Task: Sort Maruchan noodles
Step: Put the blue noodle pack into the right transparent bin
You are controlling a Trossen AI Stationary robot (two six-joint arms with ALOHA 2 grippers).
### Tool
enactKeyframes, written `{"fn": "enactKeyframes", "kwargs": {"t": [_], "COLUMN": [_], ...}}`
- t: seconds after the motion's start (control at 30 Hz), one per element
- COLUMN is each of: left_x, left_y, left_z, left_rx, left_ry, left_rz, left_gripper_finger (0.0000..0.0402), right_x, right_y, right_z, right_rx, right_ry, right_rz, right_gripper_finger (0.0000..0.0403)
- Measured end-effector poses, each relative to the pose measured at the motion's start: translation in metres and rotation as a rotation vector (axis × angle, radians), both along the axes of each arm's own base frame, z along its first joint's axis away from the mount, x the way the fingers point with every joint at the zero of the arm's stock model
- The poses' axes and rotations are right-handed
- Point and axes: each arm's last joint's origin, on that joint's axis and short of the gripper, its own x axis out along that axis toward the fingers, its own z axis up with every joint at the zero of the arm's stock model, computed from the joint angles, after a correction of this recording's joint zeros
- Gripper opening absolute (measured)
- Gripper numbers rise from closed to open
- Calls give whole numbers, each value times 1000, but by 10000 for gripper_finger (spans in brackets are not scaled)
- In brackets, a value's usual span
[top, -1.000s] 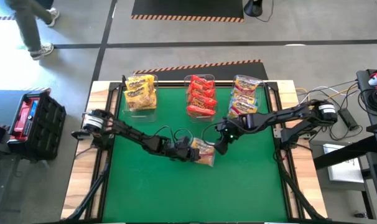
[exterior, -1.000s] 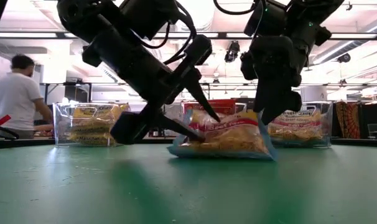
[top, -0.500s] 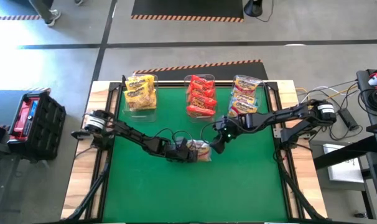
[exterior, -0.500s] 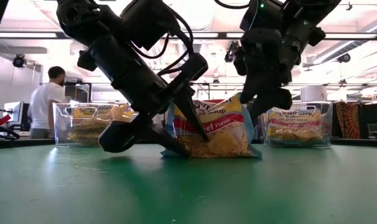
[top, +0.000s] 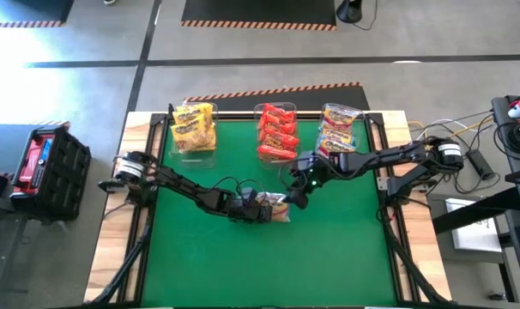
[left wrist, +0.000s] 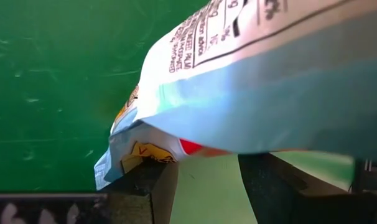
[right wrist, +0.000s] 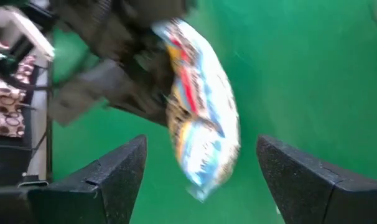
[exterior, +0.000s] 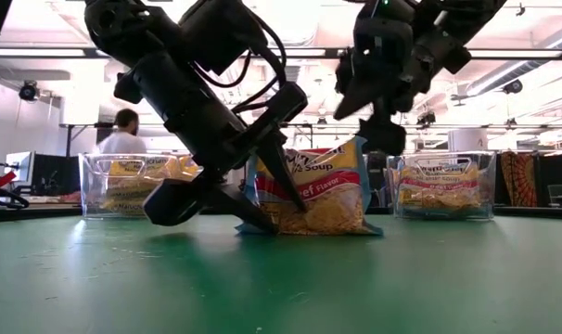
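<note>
noodle packet (left wrist: 263, 81) cut off, left gripper (top: 262, 209) partly hidden

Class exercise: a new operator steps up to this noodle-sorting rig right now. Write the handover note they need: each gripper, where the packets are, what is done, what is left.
Left gripper: jaws shut on a pale blue beef-flavour packet, stood on edge at mid-table.
Right gripper: jaws open, empty, above and just behind that packet.
Bins along the far edge: yellow packets in the left bin, red in the middle bin, pale multicoloured in the right bin.
Done: every other packet in view is binned by kind.
Left: this one packet; it looks to match the right bin, so it probably goes there.
</note>
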Motion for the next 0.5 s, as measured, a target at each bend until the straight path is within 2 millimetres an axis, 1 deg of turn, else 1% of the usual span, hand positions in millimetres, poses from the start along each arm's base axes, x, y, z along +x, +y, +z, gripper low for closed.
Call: {"fn": "enactKeyframes", "kwargs": {"t": [0.1,0.4,0.5], "left_x": [-1,0,0], "left_y": [1,9,10], "left_z": [-1,-1,-1], "left_rx": [1,24,26], "left_ry": [4,6,6], "left_rz": [2,32,34], "left_gripper_finger": [149,134,134], "right_x": [4,14,21], "right_y": [0,-1,-2], "right_z": [0,-27,-30], "right_rx": [-24,-49,-50], "right_ry": [-35,25,22], "right_rz": [18,46,48], "right_gripper_finger": [292,283,283]}}
